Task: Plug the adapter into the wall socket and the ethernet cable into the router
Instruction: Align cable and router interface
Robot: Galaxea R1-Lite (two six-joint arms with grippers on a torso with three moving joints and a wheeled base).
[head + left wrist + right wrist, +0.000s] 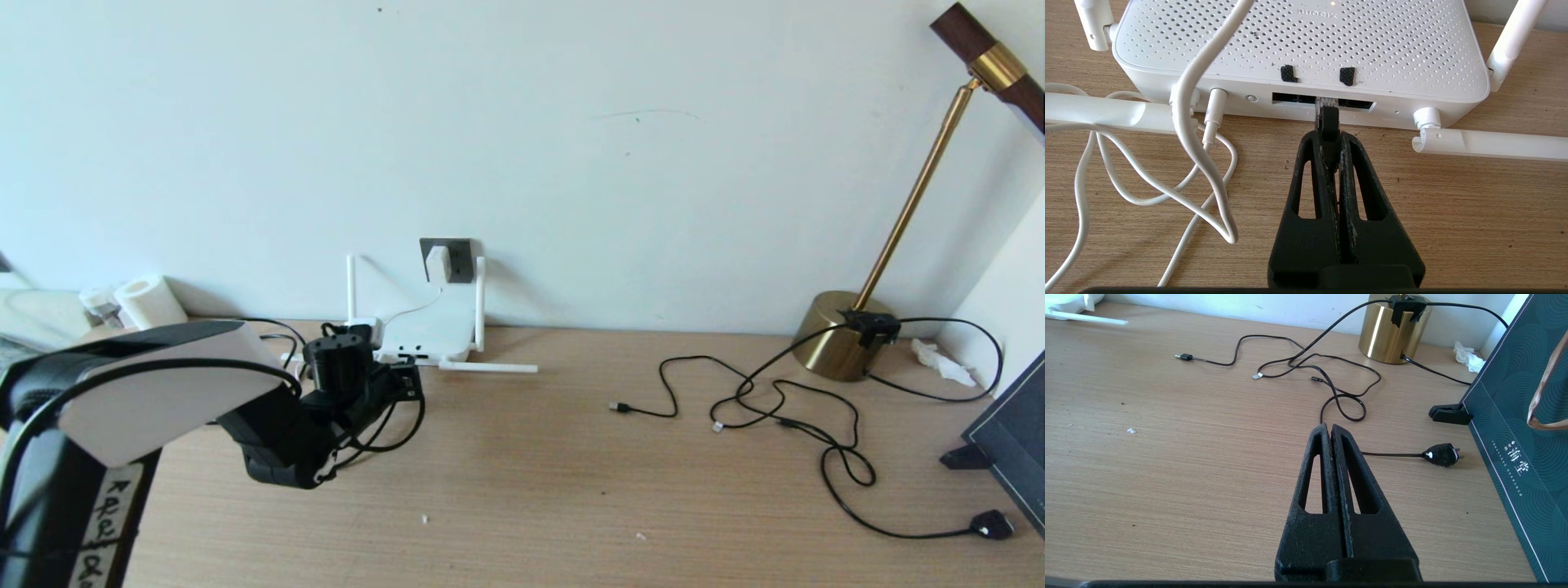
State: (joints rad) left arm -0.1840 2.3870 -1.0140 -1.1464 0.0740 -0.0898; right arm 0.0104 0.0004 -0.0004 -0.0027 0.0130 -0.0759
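Up front in the head view, the left gripper (406, 382) is reaching to the ported edge of the router (431, 327), which is lying flat on the wooden desk (522, 474) against the wall. Above the router, the adapter (438, 263) is sitting plugged in the wall socket (457, 260), its thin white cord (408, 314) drooping down onto the router. Black loops of the ethernet cable (400, 437) are hanging under the gripper. Off to the right, thin black cords (784, 408) are sprawling toward a brass lamp (841, 335), ending in a flat black plug (992, 524).

Closer, in the left wrist view, the left gripper (1331, 136) is pinching the ethernet cable (1328, 122) by its black boot, fingers pressed tight on it. The clear plug tip is sitting at the mouth of a dark port on the router (1306, 45); how deep it is going in cannot be told. The white cord (1196, 122) is curling over the desk (1453, 204) beside it.

Lastly, in the right wrist view, the right gripper (1330, 428) is hovering over the bare desk (1167, 457), fingers pressed together on nothing, with the black plug (1441, 454) lying nearby.
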